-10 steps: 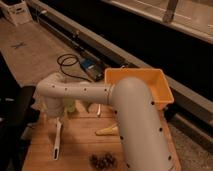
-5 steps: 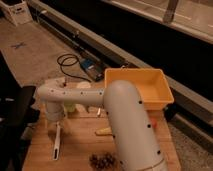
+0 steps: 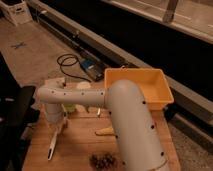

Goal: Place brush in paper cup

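The long slim white brush (image 3: 53,145) lies on the wooden table (image 3: 80,145) at the front left, pointing toward me. My gripper (image 3: 59,126) hangs from the white arm (image 3: 125,115) straight over the brush's far end; I cannot tell whether it touches the brush. The pale green paper cup (image 3: 70,107) stands just right of the gripper, mostly hidden behind the arm's forearm.
A yellow tub (image 3: 135,85) stands at the table's back right. A white round container (image 3: 84,86) and a white object (image 3: 54,82) sit at the back left. A tan piece (image 3: 106,131) and a dark brown clump (image 3: 102,161) lie near the front. A black chair (image 3: 17,117) stands at the left.
The arm's elbow has shifted slightly left and toward me. The gripper stays over the brush's far end, and the brush's near end has swung left.
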`<state>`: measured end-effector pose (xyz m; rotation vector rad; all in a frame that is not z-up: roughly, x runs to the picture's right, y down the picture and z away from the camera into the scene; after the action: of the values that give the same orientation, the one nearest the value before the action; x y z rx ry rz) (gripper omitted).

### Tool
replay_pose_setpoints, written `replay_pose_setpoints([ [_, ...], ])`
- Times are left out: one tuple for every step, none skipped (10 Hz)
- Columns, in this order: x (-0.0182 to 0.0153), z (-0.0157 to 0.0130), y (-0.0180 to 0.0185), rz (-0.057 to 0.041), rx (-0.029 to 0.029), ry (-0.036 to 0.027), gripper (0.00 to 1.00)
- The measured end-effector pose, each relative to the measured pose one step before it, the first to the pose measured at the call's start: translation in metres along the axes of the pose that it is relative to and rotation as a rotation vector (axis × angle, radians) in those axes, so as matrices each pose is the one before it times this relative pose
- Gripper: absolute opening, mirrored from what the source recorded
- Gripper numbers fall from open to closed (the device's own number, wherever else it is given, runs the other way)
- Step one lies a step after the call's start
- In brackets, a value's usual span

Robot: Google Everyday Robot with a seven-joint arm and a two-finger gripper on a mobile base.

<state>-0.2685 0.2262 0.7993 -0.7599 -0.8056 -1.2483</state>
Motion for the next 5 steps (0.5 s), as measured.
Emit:
replay_pose_setpoints([
  [-0.00406,-0.00878,-0.00179,-0.00343,0.00771,0.01958,0.01],
  [-0.00367,-0.01230,-0.00135,0.00001,0.00801,0.02474,0.00],
  [-0.00290,-0.01508,0.00079,0.00424,0.00575,0.03034,0.00],
  [-0.00210,-0.01321,0.00122,0.00425,0.00365,0.02630,0.00],
  [-0.00454,-0.01759,0.00205,0.00827,0.00091,0.04185,0.00],
])
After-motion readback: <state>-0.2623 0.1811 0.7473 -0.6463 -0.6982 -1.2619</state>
